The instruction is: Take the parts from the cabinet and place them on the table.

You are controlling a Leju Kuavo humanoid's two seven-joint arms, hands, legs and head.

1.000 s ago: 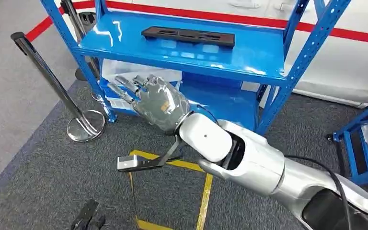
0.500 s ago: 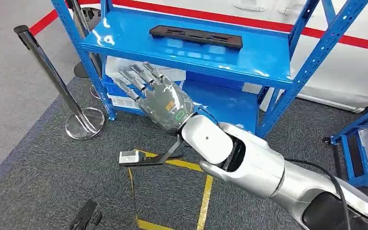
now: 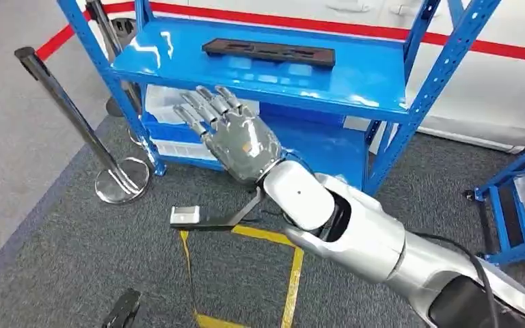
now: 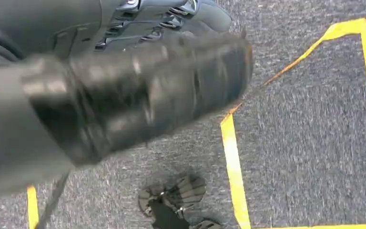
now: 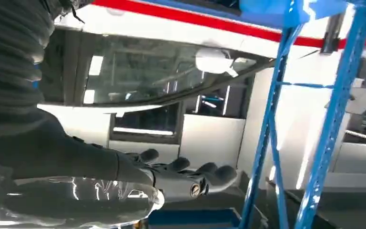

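On the grey carpet (image 3: 61, 266) nearest the robot, strips of yellow tape (image 3: 291, 283) mark out a square, and the same tape shows in the left wrist view beneath the left hand (image 4: 124, 90), a dark, blurred shape hanging over the floor; whether its fingers are open or closed cannot be told. Above the taped square, the silver right arm (image 3: 362, 236) reaches forward and to the left from the lower right, a small camera on a black bracket (image 3: 208, 219) jutting out below its wrist. The right hand (image 3: 236, 133) is raised in front of the blue metal cabinet (image 3: 260, 75), its fingers (image 3: 202, 108) spread apart and straight, holding nothing, their tips level with the front edge of the upper shelf but not touching it. The right wrist view shows the fingers outstretched beside the cabinet's blue uprights. Behind the hand, a clear plastic bin (image 3: 167, 102) sits on the lower shelf. The part (image 3: 268, 52), a long, flat, black piece with slots cut in it, lies lengthwise on the glossy upper shelf, toward its back, well apart from the hand. To the left of the cabinet stands a chrome barrier post (image 3: 75, 123) on a round base. Beyond the cabinet stands a white vehicle with a red stripe (image 3: 355, 31). A second blue rack (image 3: 519, 205) stands at the right edge.
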